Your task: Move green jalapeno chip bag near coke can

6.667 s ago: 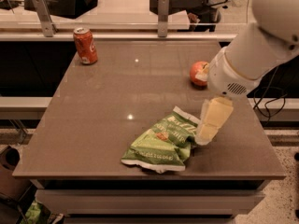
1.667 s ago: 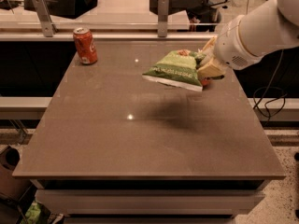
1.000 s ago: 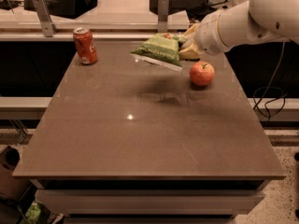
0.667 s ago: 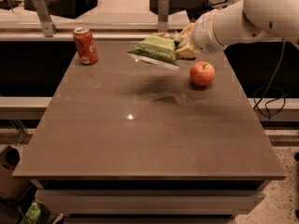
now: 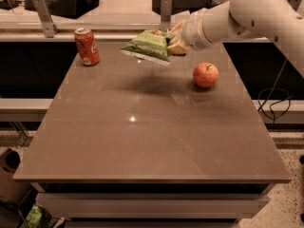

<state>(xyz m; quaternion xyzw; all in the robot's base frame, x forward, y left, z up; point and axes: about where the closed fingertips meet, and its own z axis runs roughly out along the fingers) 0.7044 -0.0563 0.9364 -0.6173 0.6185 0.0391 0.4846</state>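
The green jalapeno chip bag (image 5: 148, 44) hangs in the air above the far middle of the table, held by its right end. My gripper (image 5: 175, 41) is shut on that end, with the white arm reaching in from the upper right. The bag's shadow lies on the table below it. The coke can (image 5: 87, 46) stands upright at the far left of the table, a short way left of the bag.
A red-orange apple (image 5: 205, 74) sits on the table right of the bag's shadow, below the arm. The brown table (image 5: 142, 137) ends at a front edge near the bottom. A metal rail with posts (image 5: 43, 13) runs behind the table.
My gripper has carried the bag from the front right of the table up and leftward across the far side, toward the can. The apple, once partly hidden behind the arm, now shows whole.
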